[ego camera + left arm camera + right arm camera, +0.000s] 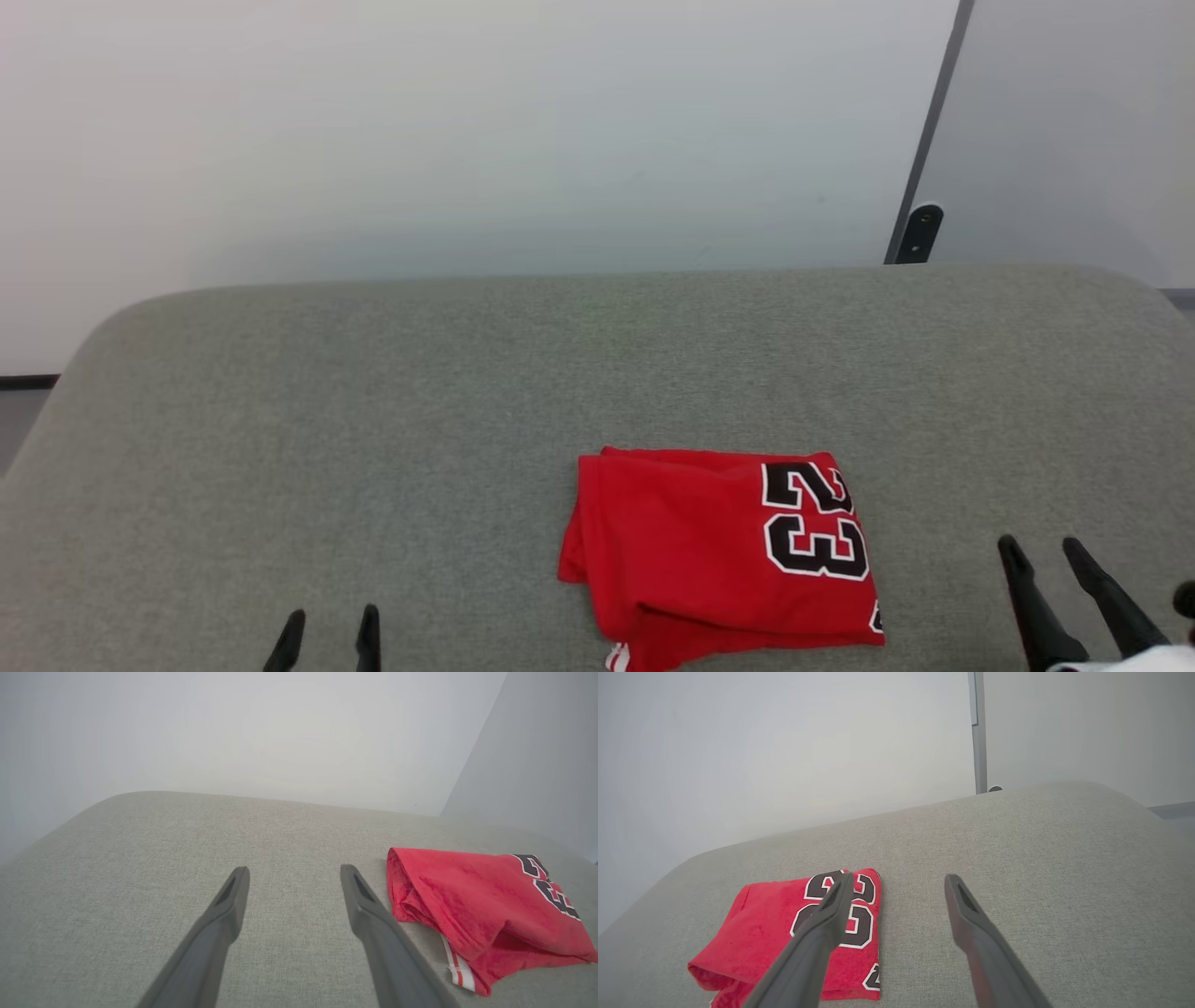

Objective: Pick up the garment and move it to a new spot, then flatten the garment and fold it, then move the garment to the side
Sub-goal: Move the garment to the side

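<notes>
**Folded jersey on the bench, both grippers open and empty**

We see the red jersey [719, 551] lying folded into a compact, roughly square bundle on the grey upholstered bench [373, 420]. It is close to the bench's near edge and somewhat right of the bench's middle. The black, white-outlined number 23 [817, 523] faces up on the side of the bundle toward the bench's right end. A bit of white-and-red striped trim [616, 658] pokes out from under the layers at the bench's near edge. The top layer is fairly smooth. The side toward the bench's left end shows loose, rounded folds, which are clearest in the left wrist view.

We find the left gripper [332, 621] over the near edge of the bench, left of its middle. Its two dark fingers are spread wide with nothing between them and bare grey fabric beneath. It is well apart from the jersey.

The right gripper [1041, 551] is near the bench's near right corner, and its fingers are likewise spread wide and holding nothing. In the right wrist view one finger crosses in front of the number, but the head view shows a strip of bare bench between that gripper and the cloth.

Beyond the bench's far edge we see a pale wall [467, 140]. A thin dark post [936, 117] runs down it toward the bench's far right corner.
</notes>
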